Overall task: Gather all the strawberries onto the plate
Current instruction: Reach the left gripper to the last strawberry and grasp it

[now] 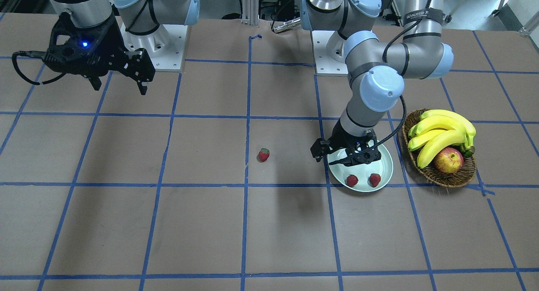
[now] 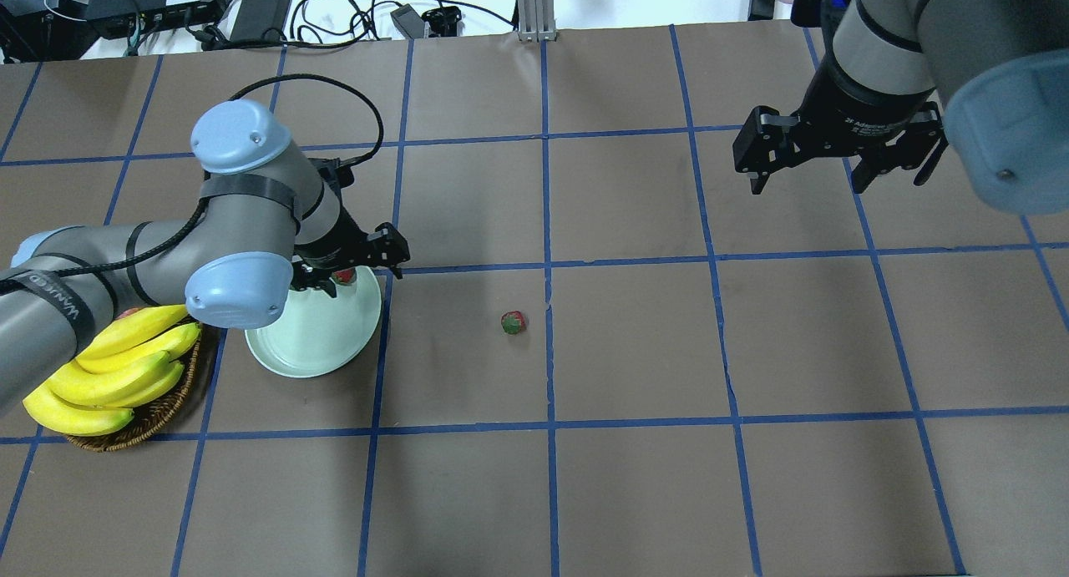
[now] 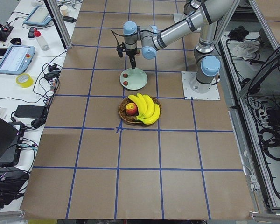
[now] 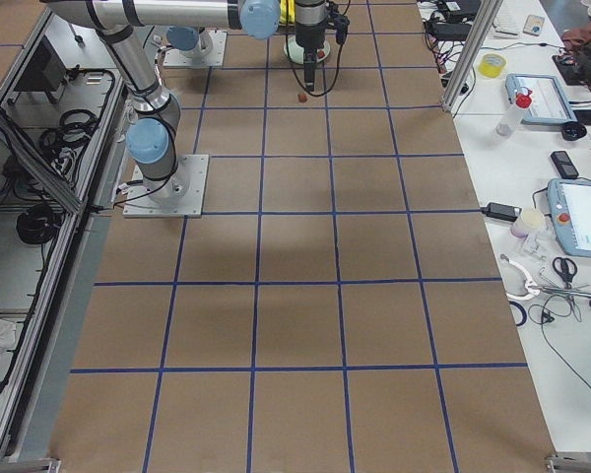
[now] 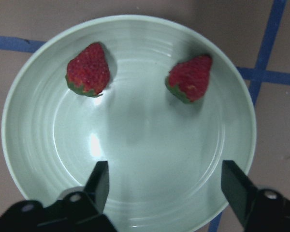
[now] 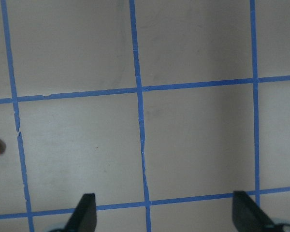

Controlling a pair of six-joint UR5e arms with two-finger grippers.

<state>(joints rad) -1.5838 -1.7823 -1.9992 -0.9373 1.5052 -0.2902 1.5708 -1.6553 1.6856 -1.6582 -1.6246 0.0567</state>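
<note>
- Nearest the operators' edge of the table (image 1: 126, 223), a strawberry (image 5: 88, 70) and a second strawberry (image 5: 191, 79) lie inside the plate (image 5: 150, 140). They are apart from each other, on the plate's half farther from the robot.
- Both berries have their green caps turned toward the left tool (image 5: 165, 186) and their red tips pointing away from it.
- The pale green plate rests flat on the table and covers part of a blue tape line (image 1: 290, 185).
- Near the plate, on the robot's left of it, is a brown wicker basket (image 1: 450, 179). It holds a bunch of bananas (image 1: 442, 129) and a red-yellow apple (image 1: 449, 160).
- A little farther back, a third strawberry (image 1: 263, 154) sits alone on the bare table. It is just beside a blue tape line near the table's middle and well apart from the plate, on the robot's right of it.
- The left tool hangs above the plate's robot-side half, pointing straight down. Its two fingers are spread wide with nothing between them, and neither berry touches them.
- Farthest back, the right tool (image 6: 164, 212) is raised high over the robot's right part of the table. Its fingers are also spread wide and empty, and the third strawberry shows only at the edge of its wrist view.
</note>
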